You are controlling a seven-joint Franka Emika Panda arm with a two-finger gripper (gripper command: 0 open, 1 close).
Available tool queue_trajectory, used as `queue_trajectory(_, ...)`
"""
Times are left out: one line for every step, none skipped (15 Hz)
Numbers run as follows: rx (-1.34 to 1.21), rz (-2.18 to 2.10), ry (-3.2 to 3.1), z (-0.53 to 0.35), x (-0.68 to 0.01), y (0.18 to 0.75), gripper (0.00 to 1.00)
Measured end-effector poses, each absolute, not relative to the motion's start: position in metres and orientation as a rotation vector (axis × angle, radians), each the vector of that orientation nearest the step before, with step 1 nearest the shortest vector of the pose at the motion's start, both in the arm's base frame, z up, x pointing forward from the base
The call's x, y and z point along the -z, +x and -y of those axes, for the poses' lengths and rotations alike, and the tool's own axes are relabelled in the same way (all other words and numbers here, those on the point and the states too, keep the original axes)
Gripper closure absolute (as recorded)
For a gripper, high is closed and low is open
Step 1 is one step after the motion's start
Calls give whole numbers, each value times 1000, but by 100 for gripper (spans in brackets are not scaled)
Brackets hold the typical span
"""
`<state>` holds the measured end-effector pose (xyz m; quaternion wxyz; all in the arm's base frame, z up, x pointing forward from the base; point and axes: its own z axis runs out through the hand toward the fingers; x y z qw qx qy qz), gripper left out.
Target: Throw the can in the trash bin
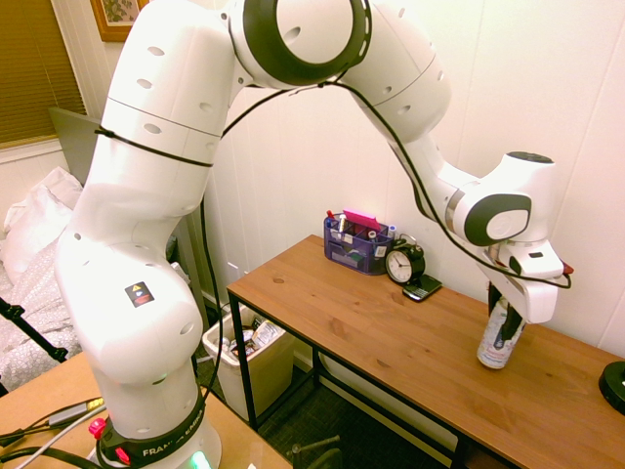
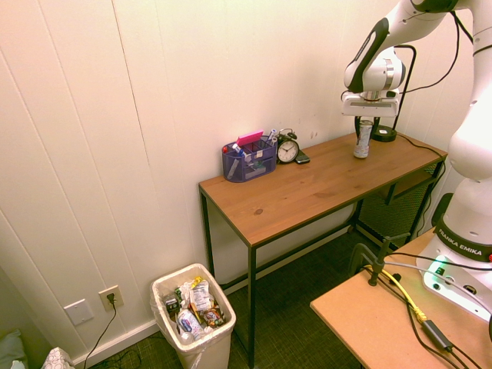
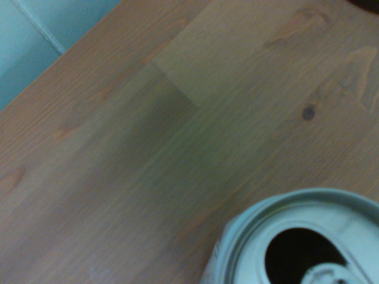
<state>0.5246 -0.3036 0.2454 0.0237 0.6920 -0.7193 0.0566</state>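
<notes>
The can (image 1: 493, 344), slim and silver-white with blue and red print, stands on the right part of the wooden table (image 1: 391, 342). My gripper (image 1: 505, 327) has come down over it from above, and its dark fingers press on the can's upper half, so it is shut on the can. From the other side the can (image 2: 360, 144) sits right under the gripper (image 2: 363, 131). The wrist view shows the can's open top (image 3: 308, 242) close up above the wood. On the floor left of the table stands the off-white trash bin (image 2: 207, 350), with rubbish inside; its wall (image 1: 266, 369) also shows behind the table leg.
On the table by the wall are a blue-purple desk organiser (image 1: 356, 246), an alarm clock (image 1: 403, 264) and a dark phone (image 1: 422, 288). A black round base (image 1: 615, 383) sits at the table's right end, close to the can. White panelled wall runs behind the table.
</notes>
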Motion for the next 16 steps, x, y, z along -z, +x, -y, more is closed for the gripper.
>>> queue_trajectory(-167,2212,2167,298,-245,525,100)
queue_trajectory(-158,2191,2203,289,-246,523,100)
queue_trajectory(-157,2164,2247,275,-250,518,100)
queue_trajectory(-157,2129,2304,258,-256,511,100)
queue_trajectory(-157,2086,2370,237,-264,503,100)
queue_trajectory(-151,2033,2443,213,-273,495,100)
queue_trajectory(-150,1973,2519,185,-281,486,100)
queue_trajectory(-156,1911,2589,151,-288,479,100)
queue_trajectory(-174,1835,2667,109,-294,472,100)
queue_trajectory(-204,1760,2742,60,-301,464,100)
queue_trajectory(-235,1676,2818,3,-310,453,100)
queue_trajectory(-273,1588,2888,-56,-322,440,100)
queue_trajectory(-317,1498,2954,-118,-337,426,100)
queue_trajectory(-370,1398,3029,-186,-351,408,100)
queue_trajectory(-426,1300,3098,-248,-365,392,100)
queue_trajectory(-476,1233,3147,-302,-377,381,100)
